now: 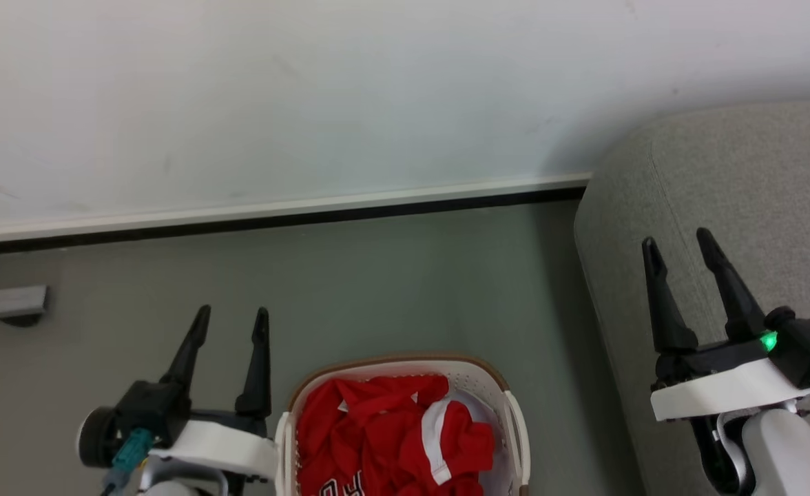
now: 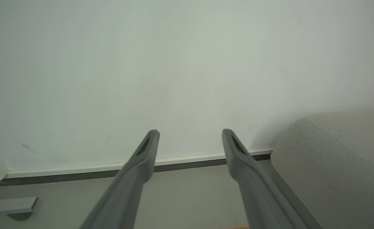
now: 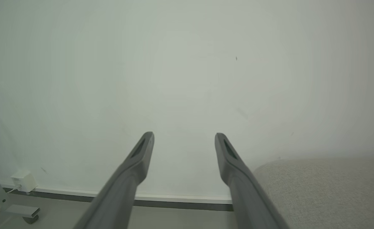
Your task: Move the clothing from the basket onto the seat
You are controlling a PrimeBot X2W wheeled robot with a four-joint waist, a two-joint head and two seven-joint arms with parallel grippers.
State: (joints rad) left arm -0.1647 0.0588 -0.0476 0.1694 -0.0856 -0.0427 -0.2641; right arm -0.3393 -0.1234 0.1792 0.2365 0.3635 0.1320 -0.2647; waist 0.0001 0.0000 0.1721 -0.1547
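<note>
So basically nothing's been moved yet, as far as I can tell. The clothing (image 1: 384, 434) is all heaped in the basket (image 1: 405, 364), a red crumpled pile with a strip of white trim on top and a bit of lettering poking out at the near end. The basket's near end is cut off, so I can't say how deep the pile goes.

The left pincer (image 1: 231, 317) hangs just left of the basket, fingers spread wide, holding nothing. The right pincer (image 1: 677, 241) is well off to the basket's right, over the seat (image 1: 756, 179) edge, also spread wide and holding nothing.

The seat sits right of the basket with a strip of floor (image 1: 412, 275) between them. My read: the whole job is still to do, starting with a first grab into that pile.
</note>
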